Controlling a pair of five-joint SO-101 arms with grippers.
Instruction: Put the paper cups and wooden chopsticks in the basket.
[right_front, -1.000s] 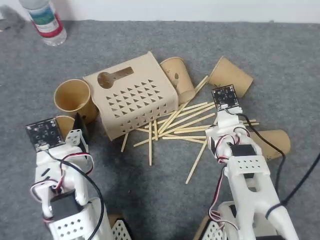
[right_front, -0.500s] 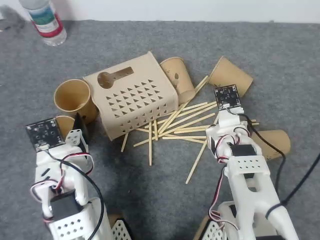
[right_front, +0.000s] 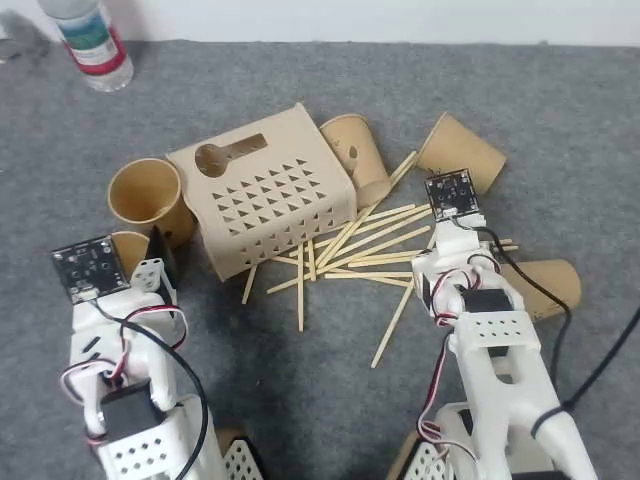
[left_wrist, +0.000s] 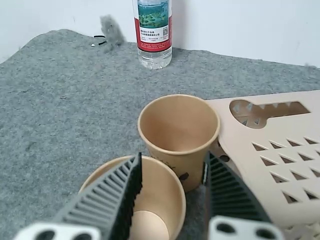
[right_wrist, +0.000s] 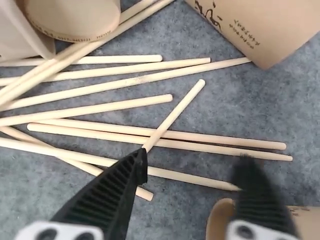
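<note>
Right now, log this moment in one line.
left gripper open over paper cup | right gripper open over chopsticks | basket on its side

The high camera hangs above the table (right_front: 560, 110) and looks steeply down, with the left arm (right_front: 125, 400) and the right arm (right_front: 500, 370) entering at the lower edge of the frame and the wall (right_front: 400, 20) along the upper edge. The left wrist camera sits low and very near behind the left gripper (left_wrist: 172, 165), facing almost level toward the bottle (left_wrist: 154, 30); it shares the upright paper cups (left_wrist: 179, 135) and the basket (left_wrist: 260, 127) with the high view. The right wrist camera looks almost straight down, very near, past the right gripper (right_wrist: 194, 157) onto the chopsticks (right_wrist: 150, 135) seen at the centre of the high view.
</note>
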